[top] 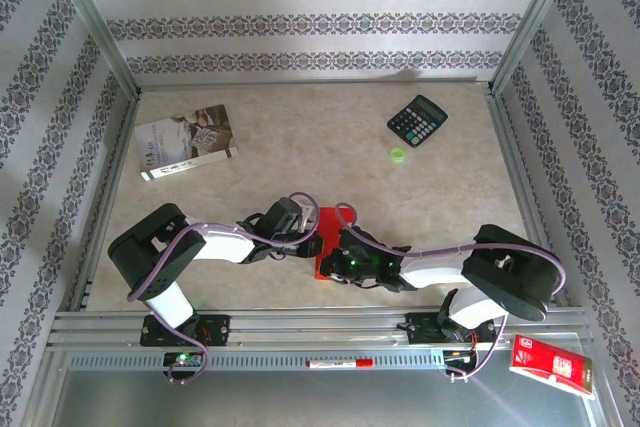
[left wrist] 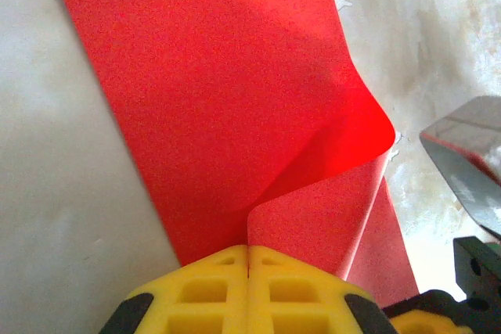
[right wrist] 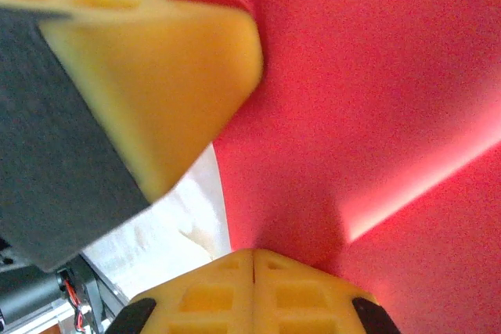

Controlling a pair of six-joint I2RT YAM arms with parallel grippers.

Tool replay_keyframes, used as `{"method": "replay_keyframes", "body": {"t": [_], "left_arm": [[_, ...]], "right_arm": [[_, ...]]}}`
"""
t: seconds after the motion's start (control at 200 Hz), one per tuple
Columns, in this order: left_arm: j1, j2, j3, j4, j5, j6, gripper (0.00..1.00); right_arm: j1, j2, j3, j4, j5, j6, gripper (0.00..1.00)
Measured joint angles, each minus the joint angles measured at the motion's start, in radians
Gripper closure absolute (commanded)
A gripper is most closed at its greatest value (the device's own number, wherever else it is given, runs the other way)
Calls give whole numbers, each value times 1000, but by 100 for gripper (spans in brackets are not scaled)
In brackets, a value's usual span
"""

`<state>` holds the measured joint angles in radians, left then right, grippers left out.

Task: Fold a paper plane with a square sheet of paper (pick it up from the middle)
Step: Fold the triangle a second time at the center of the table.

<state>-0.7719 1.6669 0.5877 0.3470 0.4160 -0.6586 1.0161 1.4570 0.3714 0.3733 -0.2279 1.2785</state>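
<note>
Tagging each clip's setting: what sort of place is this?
Probably a purpose-built robot test cell, not a home: a marbled table fenced by aluminium rails, wallpaper-patterned panels on three sides, and loose props, a calculator and a booklet.

Overhead; both wrists close over paper [left wrist: 219,99]

- The sheet of paper [top: 327,225] lies on the table [top: 300,162] near the front edge, at about 6 o'clock from the table's middle.
- The left gripper [top: 308,244] is at the sheet's 9 o'clock side and the right gripper [top: 337,263] at its 5 o'clock side (the two are close together); each is pinched onto the sheet.
- The calculator [top: 417,120] lies at 1 o'clock, towards the back.
- A small ring [top: 398,154] lies near the calculator, at its 7 o'clock.
- The booklet [top: 187,142] lies at 10 o'clock, near the left rail.
- A packet [top: 552,365] lies off the table at 4 o'clock, in front of the right arm's base.
</note>
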Motion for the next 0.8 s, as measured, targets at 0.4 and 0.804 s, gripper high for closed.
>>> {"method": "replay_keyframes", "body": {"t": [0.4, 0.804], "left_arm": [[0, 0, 2, -2, 0, 3, 100], [0, 1, 4, -6, 1, 3, 100]], "right_arm": [[-35, -60, 3, -42, -75, -24, 98], [-264, -166, 23, -150, -87, -139, 98]]}}
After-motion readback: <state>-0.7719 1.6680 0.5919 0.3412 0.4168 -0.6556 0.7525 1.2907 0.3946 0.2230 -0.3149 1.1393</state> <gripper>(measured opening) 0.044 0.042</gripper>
